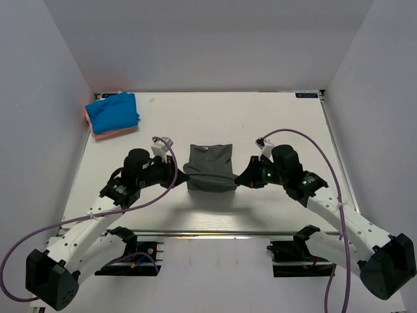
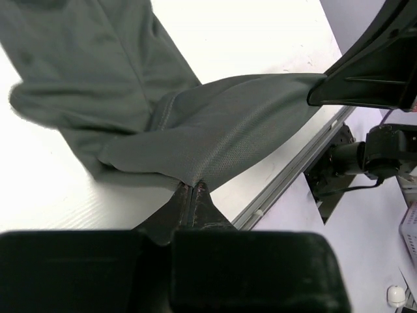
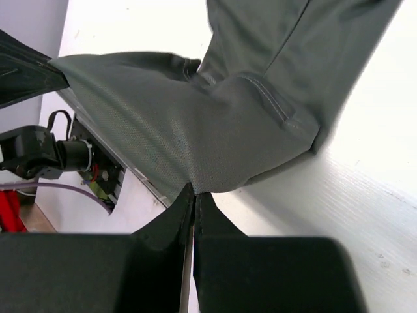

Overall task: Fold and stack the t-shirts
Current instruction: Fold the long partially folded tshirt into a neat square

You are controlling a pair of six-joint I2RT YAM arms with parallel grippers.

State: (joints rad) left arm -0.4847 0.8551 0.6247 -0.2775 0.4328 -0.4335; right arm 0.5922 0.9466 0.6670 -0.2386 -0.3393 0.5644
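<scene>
A dark grey-green t-shirt (image 1: 209, 167) lies partly folded at the middle of the table, its near edge lifted and stretched between both grippers. My left gripper (image 1: 177, 173) is shut on the shirt's near left corner (image 2: 190, 182), fingers pinched tight on the cloth. My right gripper (image 1: 242, 177) is shut on the near right corner (image 3: 195, 190). The far part of the shirt (image 2: 78, 65) rests flat on the table. A folded bright blue t-shirt (image 1: 112, 111) sits on a salmon-pink one (image 1: 111, 134) at the far left corner.
White walls enclose the table on three sides. The table's near metal edge (image 1: 215, 233) runs just behind the arm bases. Purple cables loop from both arms.
</scene>
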